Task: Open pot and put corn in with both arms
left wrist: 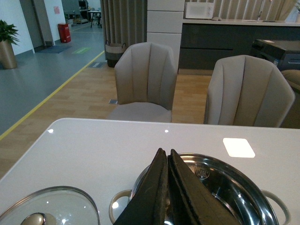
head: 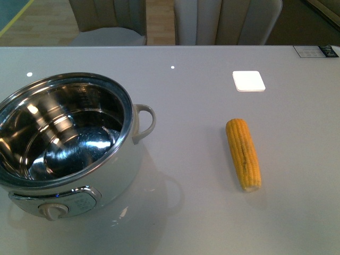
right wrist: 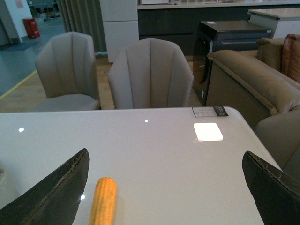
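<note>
Plainly, left gripper (left wrist: 167, 151) pressed together; right gripper (right wrist: 165, 153) spread wide; table label (head: 316, 51) unreadable.

pot (head: 125, 166): white, steel-lined, lidless, upright, beneath left gripper (left wrist: 165, 151) | corn (head: 244, 154): yellow cob, flat, on table ahead of right gripper (right wrist: 165, 153)

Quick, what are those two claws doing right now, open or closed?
Left gripper: closed, holding nothing.
Right gripper: open wide, empty.
</note>
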### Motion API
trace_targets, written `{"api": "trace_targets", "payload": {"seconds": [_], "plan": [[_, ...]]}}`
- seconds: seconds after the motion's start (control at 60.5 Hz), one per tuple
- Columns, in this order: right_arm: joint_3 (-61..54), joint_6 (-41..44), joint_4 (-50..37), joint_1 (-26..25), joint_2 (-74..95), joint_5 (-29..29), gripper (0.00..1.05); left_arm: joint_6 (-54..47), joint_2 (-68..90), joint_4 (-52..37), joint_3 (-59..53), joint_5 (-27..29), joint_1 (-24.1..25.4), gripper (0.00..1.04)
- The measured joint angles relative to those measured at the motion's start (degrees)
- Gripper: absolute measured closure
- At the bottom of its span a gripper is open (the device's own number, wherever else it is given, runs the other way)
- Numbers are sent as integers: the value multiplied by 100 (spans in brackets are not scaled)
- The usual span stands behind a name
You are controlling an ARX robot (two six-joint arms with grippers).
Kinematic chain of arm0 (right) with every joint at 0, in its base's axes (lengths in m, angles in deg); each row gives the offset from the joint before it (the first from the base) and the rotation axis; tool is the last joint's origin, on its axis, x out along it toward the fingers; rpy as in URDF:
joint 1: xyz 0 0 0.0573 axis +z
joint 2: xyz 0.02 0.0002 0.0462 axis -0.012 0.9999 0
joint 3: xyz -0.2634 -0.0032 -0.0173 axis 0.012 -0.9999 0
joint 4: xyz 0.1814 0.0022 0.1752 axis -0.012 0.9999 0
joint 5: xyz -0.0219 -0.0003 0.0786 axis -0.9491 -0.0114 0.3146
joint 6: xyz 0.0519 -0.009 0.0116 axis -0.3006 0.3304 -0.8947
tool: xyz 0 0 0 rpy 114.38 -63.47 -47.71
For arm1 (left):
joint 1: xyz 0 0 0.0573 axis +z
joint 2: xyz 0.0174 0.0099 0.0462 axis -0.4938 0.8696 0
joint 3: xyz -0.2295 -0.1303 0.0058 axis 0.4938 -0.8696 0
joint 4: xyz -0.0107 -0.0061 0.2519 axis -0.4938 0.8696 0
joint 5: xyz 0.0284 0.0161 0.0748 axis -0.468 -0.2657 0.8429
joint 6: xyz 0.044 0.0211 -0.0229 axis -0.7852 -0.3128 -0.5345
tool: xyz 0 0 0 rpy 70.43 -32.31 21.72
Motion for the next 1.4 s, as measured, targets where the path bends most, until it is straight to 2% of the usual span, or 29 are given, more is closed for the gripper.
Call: {"api": "trace_targets", "payload": {"seconds": [0.298, 0.397, 0.711, 0.926, 1.008, 1.207, 1.24, 1.306, 1.339, 1.405], "plan": [[0, 0, 0, 0, 0, 0, 9, 0, -448, 448, 0, -2, 0, 102], [0, 0, 0, 0, 0, -2, 9, 2, -1276, 1384, 2, -2, 0, 102], [0, 0, 0, 0, 0, 0, 9, 9, -1414, 1445, 2, -2, 0, 101], [0, 0, 0, 0, 0, 0, 9, 7, -1414, 1445, 2, 0, 0, 64], [0, 0, 0, 0, 0, 0, 9, 7, -1414, 1445, 2, -2, 0, 44], [0, 0, 0, 0, 0, 0, 9, 4, -1414, 1445, 2, -2, 0, 9], [37, -46, 94, 15, 68, -63, 9, 0, -1414, 1445, 2, -2, 0, 5], [675, -675, 1576, 184, 968, -627, 9, 7, -1414, 1449, 2, 4, 0, 8], [914, -929, 2092, 225, 1497, -702, 9, 4, -1419, 1449, 2, -2, 0, 7], [1060, -1309, 2389, 385, 2448, -715, 9, 4, -1419, 1449, 2, -2, 0, 7]]}}
